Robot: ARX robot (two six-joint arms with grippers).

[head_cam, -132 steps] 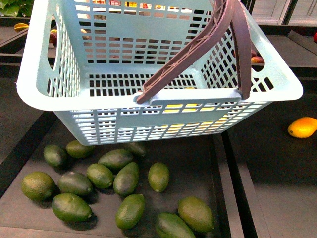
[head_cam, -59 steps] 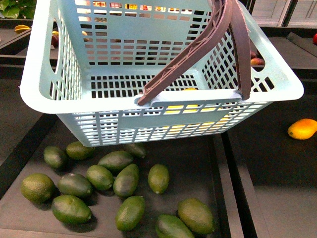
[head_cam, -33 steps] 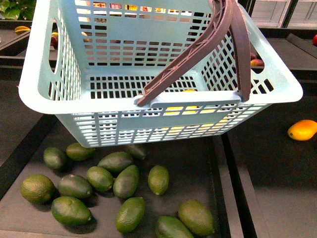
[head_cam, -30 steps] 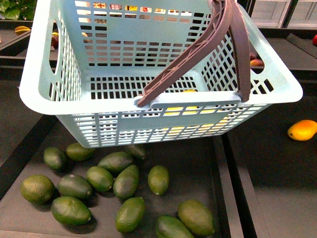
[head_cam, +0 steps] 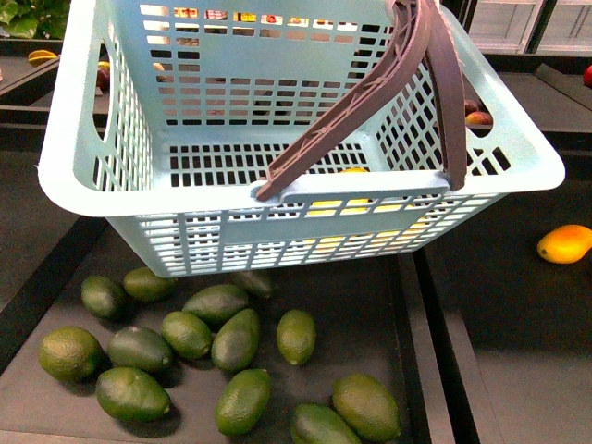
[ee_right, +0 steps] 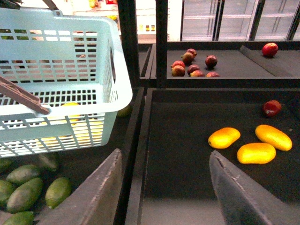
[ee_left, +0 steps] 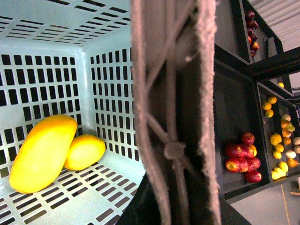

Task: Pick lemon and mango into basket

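1. The light turquoise slotted plastic basket (head_cam: 231, 227) fills the upper part of the front view, sitting over a dark tray. Its 2 grey-brown swing handles (head_cam: 435, 83) are swung together toward the right side.
2. The left wrist view looks straight down into it: a big smooth yellow-orange mango (ee_left: 42, 152) lies in a corner of the slotted floor, with a smaller rounder yellow lemon (ee_left: 84, 151) touching it and tucked against the wall.
3. In that same view the handles run right across the lens, super close, with dark gripper parts at the bottom edge. The left gripper's fingertips aren't visible though, so I can't tell if it's clamped on the handles or not.
4. The right gripper (ee_right: 166, 194) hangs over the dark shelf beside the basket, with its 2 grey fingers (ee_right: 91, 197) spread wide apart and nothing between them.
5. Beyond that gripper, 3 more yellow-orange mangoes (ee_right: 255, 153) lie loose on the black shelf, plus a dark red fruit (ee_right: 271, 108) near them.
6. Under the basket in the front view there's a scatter of dark green oval fruits (head_cam: 236, 338) on the tray, and 1 stray mango (head_cam: 564, 243) off at the right edge.
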